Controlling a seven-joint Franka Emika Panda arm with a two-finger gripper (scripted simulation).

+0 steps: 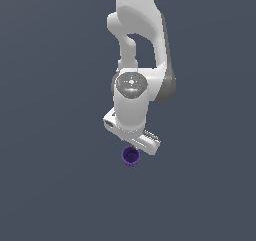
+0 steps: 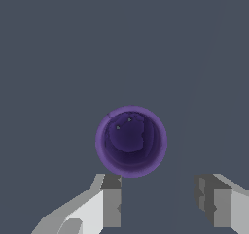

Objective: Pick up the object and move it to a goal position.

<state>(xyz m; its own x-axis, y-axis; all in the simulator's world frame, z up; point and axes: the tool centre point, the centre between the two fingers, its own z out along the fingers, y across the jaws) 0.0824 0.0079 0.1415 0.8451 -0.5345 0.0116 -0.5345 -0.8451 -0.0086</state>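
The object is a small dark purple cup-like cylinder [image 1: 131, 156] with a hollow top, standing on the grey floor just below the white arm's hand in the exterior view. In the wrist view the cylinder [image 2: 131, 141] is seen from above, its hollow inside showing. My gripper [image 2: 158, 199] is open and empty, its two grey fingertips [image 2: 112, 199] spread apart. The cylinder lies beyond the fingertips, nearer one finger than the other, and not between them. In the exterior view the hand [image 1: 134, 135] hides the fingers.
A plain dark grey floor [image 1: 60, 185] fills both views. The white arm [image 1: 137, 45] comes down from the top of the exterior view. No other objects show.
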